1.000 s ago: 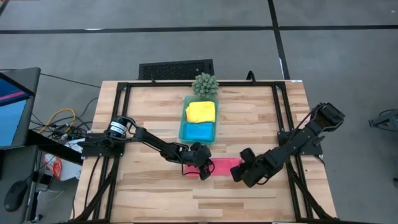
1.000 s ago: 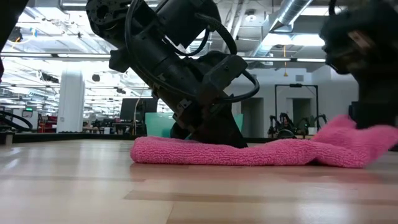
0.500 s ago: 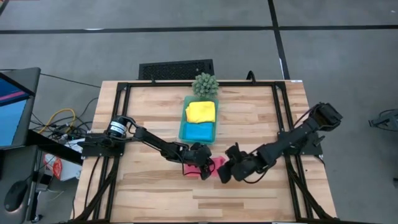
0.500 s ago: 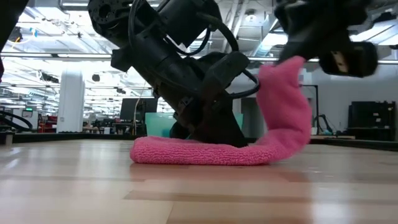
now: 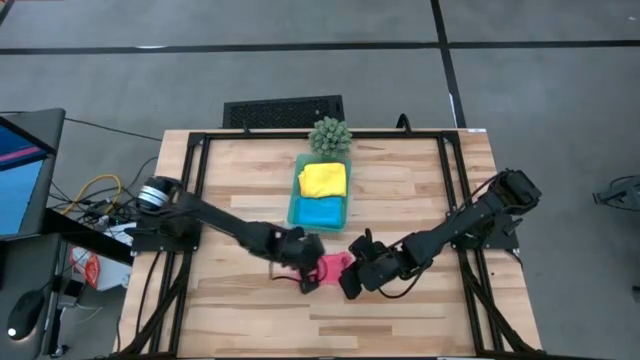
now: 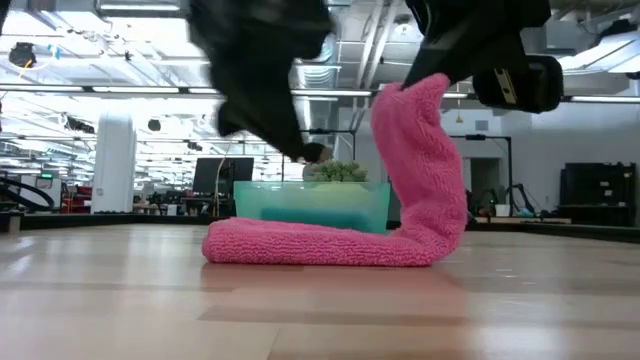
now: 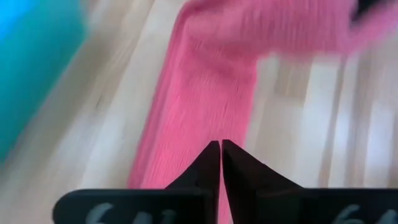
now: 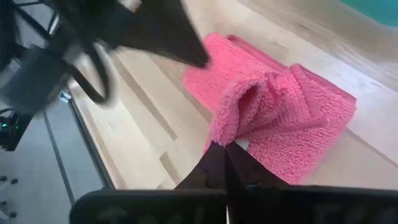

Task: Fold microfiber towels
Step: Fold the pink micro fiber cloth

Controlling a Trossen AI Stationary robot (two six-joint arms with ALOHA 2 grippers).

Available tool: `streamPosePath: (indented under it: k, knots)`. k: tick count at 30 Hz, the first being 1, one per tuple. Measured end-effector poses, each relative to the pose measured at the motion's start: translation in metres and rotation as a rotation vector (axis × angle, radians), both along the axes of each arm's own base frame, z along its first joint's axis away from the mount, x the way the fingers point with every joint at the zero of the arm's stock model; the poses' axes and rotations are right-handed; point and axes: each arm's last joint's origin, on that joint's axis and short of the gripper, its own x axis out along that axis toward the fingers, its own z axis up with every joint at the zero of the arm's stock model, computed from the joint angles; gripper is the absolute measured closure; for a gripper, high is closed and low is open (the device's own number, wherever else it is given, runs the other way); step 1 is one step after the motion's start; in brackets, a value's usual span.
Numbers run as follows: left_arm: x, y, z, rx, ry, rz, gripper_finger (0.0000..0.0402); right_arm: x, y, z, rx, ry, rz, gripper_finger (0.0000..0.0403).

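Note:
A hot pink towel (image 6: 310,245) lies in a long folded strip on the table in front of the teal tray (image 5: 294,205). Its right end (image 6: 420,110) stands up in a curve, with my right gripper (image 8: 224,149) shut on it. My left gripper (image 6: 315,153) is shut and hangs above the strip's middle, clear of it; in the left wrist view the shut tips (image 7: 221,146) point down at the pink cloth (image 7: 205,93). A yellow towel (image 5: 323,180) and a blue towel (image 5: 320,211) lie folded in the tray. My right gripper pinches the pink towel's right end (image 8: 233,134) between its two fingers, with several layers bunched at the tips. The fingers come slanting down from the table's right. That end is lifted and arches up over the strip, while the remainder (image 8: 292,118) lies flat on the table.
A small spiky green plant (image 5: 330,135) stands just behind the tray at the far edge. Bare wood lies to the left, right and near side of the towel. The black frame rails (image 5: 195,200) run along both sides of the table.
My right gripper has carried the towel's right end up and toward the table's left, so that it now arches over the strip; the left part stayed on the table. My left gripper has risen off the towel, still shut, and drawn back a little to the left.

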Motion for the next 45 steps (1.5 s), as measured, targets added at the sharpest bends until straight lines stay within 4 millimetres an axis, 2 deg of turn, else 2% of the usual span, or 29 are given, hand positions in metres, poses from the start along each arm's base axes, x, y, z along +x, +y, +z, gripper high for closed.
streamPosePath:
  k: [3,5,10,14,17,19,27,31,39,42,45]
  knots:
    - [-0.026,-0.013,0.010,0.065,0.010,0.003,0.0394,0.001,0.000,0.002,-0.010,-0.008,0.016,0.0397]
    - [-0.043,-0.020,0.007,0.092,0.019,0.029,0.0398,0.002,-0.002,0.002,-0.011,-0.010,0.010,0.0396]
    - [-0.068,-0.035,-0.029,0.067,0.014,0.146,0.0401,0.006,-0.007,0.003,-0.019,-0.031,0.018,0.0397]
    - [-0.073,-0.037,-0.055,0.002,-0.010,0.219,0.0401,0.009,-0.010,0.003,-0.021,-0.034,0.025,0.0396]
    - [-0.076,-0.035,-0.063,-0.012,-0.043,0.265,0.0401,0.011,-0.013,0.004,-0.026,-0.044,0.030,0.0394]
    - [-0.076,-0.034,-0.064,-0.010,-0.068,0.288,0.0401,0.015,-0.014,0.001,-0.023,-0.052,0.033,0.0395]
    - [-0.069,-0.036,-0.068,-0.042,-0.125,0.291,0.0401,0.040,-0.010,-0.031,-0.003,-0.032,0.075,0.0392]
    - [-0.069,-0.036,-0.069,-0.041,-0.123,0.296,0.0401,0.058,-0.005,-0.029,0.001,-0.066,0.126,0.0393]
    - [-0.069,-0.037,-0.069,-0.039,-0.126,0.297,0.0401,0.090,-0.001,-0.039,-0.020,-0.064,0.173,0.0389]
    - [-0.069,-0.037,-0.069,-0.040,-0.125,0.296,0.0401,0.093,-0.004,-0.049,-0.032,-0.030,0.166,0.0388]
    - [-0.070,-0.037,-0.069,-0.041,-0.125,0.295,0.0401,0.096,-0.009,-0.050,-0.031,-0.028,0.154,0.0388]
